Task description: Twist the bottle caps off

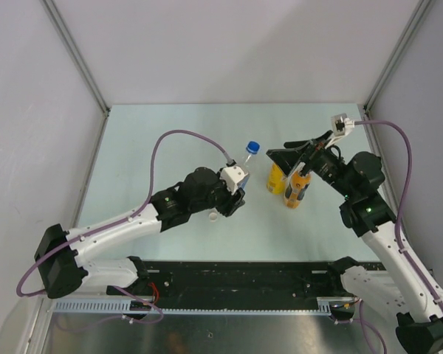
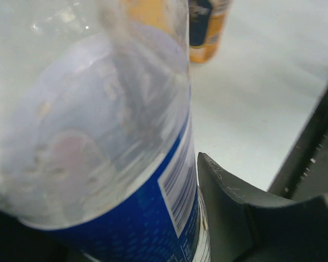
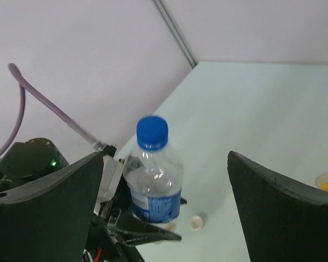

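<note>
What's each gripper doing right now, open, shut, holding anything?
Left gripper: shut on the water bottle, blue cap on.
Right gripper: open, holding nothing.

This is a robotics lab, set up as an enclosed test cell. A pale mint table is boxed in by plain grey-white wall panels that meet at aluminium corner posts. A white-and-black left arm and right arm are bolted to a black base rail at the near edge. Purple cables loop from their wrists, and a toothed metal strip runs along the front.
</note>
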Controlling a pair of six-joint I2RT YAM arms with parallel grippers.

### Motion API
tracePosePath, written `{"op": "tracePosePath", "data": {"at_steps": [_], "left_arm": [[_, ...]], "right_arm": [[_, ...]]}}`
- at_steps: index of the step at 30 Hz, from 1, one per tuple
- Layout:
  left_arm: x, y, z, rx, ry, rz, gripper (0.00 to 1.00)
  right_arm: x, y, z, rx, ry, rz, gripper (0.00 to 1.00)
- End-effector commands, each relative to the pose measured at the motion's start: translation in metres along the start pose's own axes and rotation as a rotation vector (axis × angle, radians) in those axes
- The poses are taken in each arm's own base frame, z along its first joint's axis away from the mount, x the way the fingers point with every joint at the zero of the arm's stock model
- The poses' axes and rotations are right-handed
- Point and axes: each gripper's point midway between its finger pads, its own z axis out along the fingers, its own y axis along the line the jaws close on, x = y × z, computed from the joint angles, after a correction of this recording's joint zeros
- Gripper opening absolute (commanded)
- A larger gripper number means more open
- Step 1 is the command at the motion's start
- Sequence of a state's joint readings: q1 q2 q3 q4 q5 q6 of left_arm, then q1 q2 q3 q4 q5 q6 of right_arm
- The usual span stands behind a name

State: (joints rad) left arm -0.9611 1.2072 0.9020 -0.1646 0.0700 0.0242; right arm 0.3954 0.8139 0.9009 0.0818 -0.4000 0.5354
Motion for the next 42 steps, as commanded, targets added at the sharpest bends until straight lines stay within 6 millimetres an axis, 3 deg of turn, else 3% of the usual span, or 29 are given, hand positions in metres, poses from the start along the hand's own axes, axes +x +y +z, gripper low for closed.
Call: {"op": "tracePosePath", "data": {"at_steps": [1, 9, 17, 23, 30, 38, 42], "left_arm": [[-0.004, 0.04, -0.004, -0.28, -0.024, -0.075, 0.32], [0.0, 0.056, -0.003, -0.539, 0.02, -0.027, 0.32], [-0.008, 0.058, -0.004, -0.729, 0.047, 0.054, 0.24], [-0.015, 0.054, -0.004, -0.764, 0.058, 0.107, 0.23], [-0.016, 0.051, -0.002, -0.808, 0.112, 0.175, 0.23], [-0.014, 0.047, 0.003, -0.799, 0.144, 0.211, 0.23], [-0.012, 0.044, 0.005, -0.79, 0.155, 0.229, 0.23]], "right_arm": [[-0.023, 0.005, 0.003, 0.056, -0.069, 0.016, 0.99], [-0.019, 0.005, 0.013, 0.07, -0.063, 0.043, 0.99], [-0.003, -0.009, 0.028, 0.121, -0.028, 0.096, 0.9], [0.011, -0.016, 0.04, 0.125, 0.013, 0.132, 0.72], [0.016, -0.01, 0.046, 0.095, 0.023, 0.158, 0.64], [0.018, -0.014, 0.048, 0.117, 0.024, 0.162, 0.46], [0.018, -0.017, 0.048, 0.133, 0.019, 0.171, 0.45]]}}
